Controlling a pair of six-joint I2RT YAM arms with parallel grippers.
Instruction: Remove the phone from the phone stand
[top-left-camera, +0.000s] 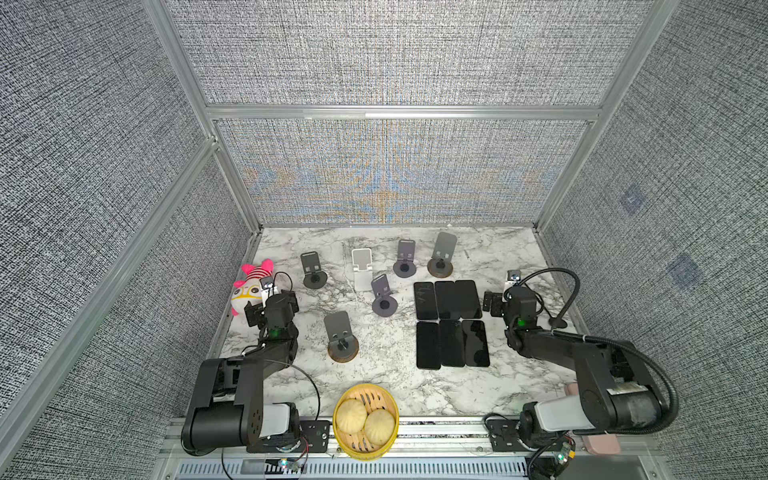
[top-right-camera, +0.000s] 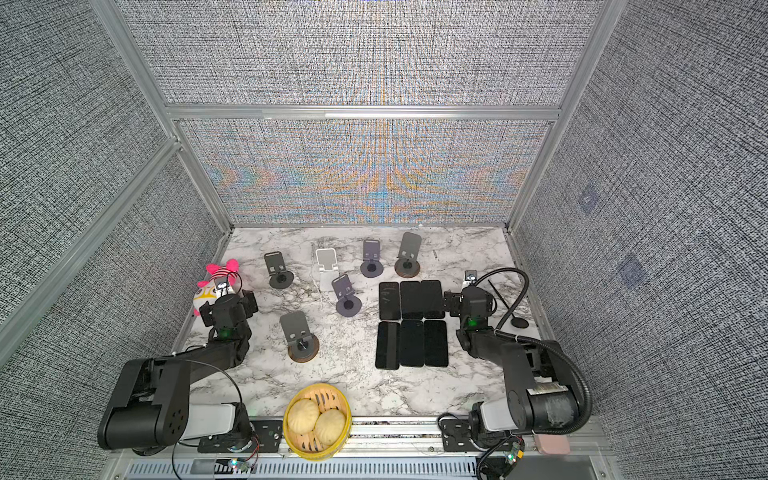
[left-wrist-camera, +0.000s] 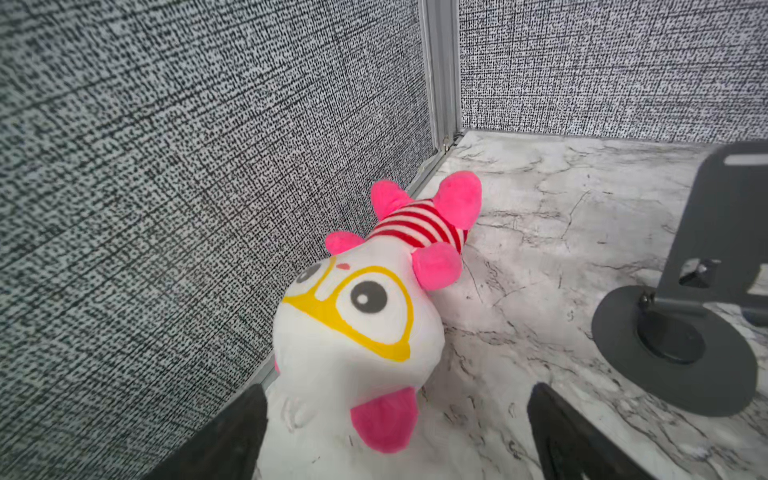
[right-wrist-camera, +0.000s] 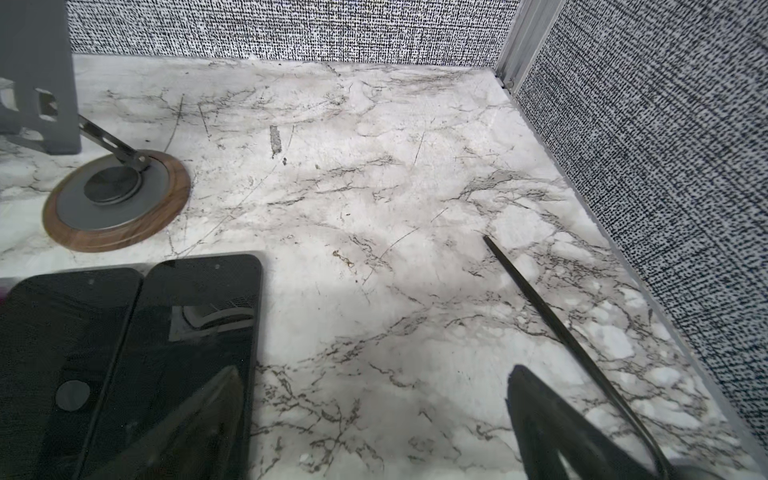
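Several black phones (top-left-camera: 451, 324) (top-right-camera: 411, 324) lie flat in two rows on the marble table (top-left-camera: 395, 386), right of centre. Several phone stands (top-left-camera: 341, 336) (top-right-camera: 299, 336) are spread over the middle and back, and none of them holds a phone. My left gripper (top-left-camera: 271, 306) (top-right-camera: 227, 308) (left-wrist-camera: 397, 415) is open at the left edge, its jaws above the table beside the plush toy. My right gripper (top-left-camera: 513, 301) (top-right-camera: 471, 301) (right-wrist-camera: 376, 395) is open over bare marble, just right of the back-row phones (right-wrist-camera: 195, 332).
A pink and white plush toy (top-left-camera: 251, 286) (left-wrist-camera: 365, 332) lies against the left wall. A bamboo steamer (top-left-camera: 365, 451) with two buns sits at the front edge. A thin black spoon-like utensil lies by the right wall. A wood-based stand (right-wrist-camera: 116, 203) is behind the phones.
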